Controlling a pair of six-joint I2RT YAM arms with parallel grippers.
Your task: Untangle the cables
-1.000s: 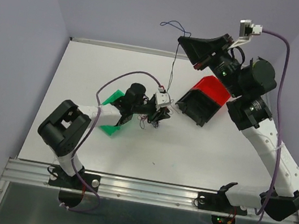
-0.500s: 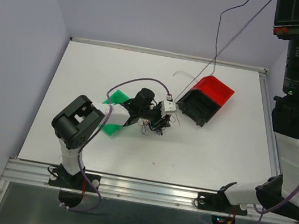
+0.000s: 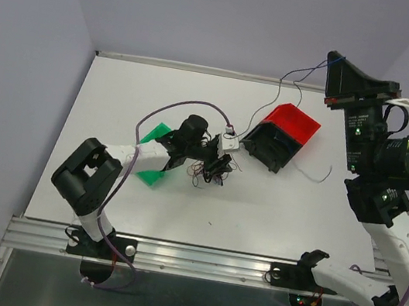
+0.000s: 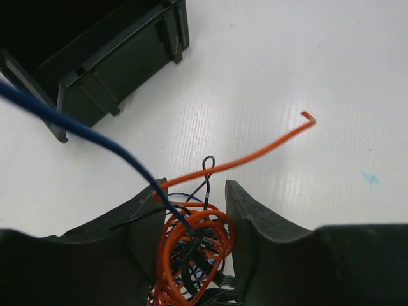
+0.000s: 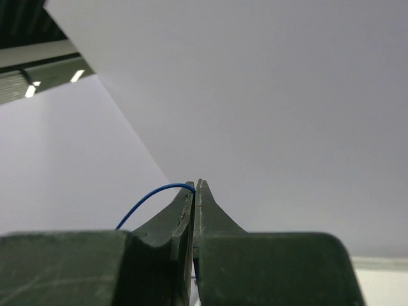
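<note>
Currently at the pulling-apart step, by judgement: desk (image 3: 122, 84), white, matte, faintly ribbed; bin (image 3: 281, 138), rigid red-and-black plastic, right of centre; right hand (image 5: 194, 188), raised at far right, fingers pressed together on one strand; left hand (image 4: 194, 191), low at centre, jaws apart either side of the heap. Cables (image 4: 191, 242), curly hair-thin loops in orange-red, black and blue, heaped on the desk just left of the bin; blue wire (image 4: 76, 127), springy, rising from that heap toward the right hand. Next move calls for steadying the heap while the blue wire draws free without snagging.
</note>
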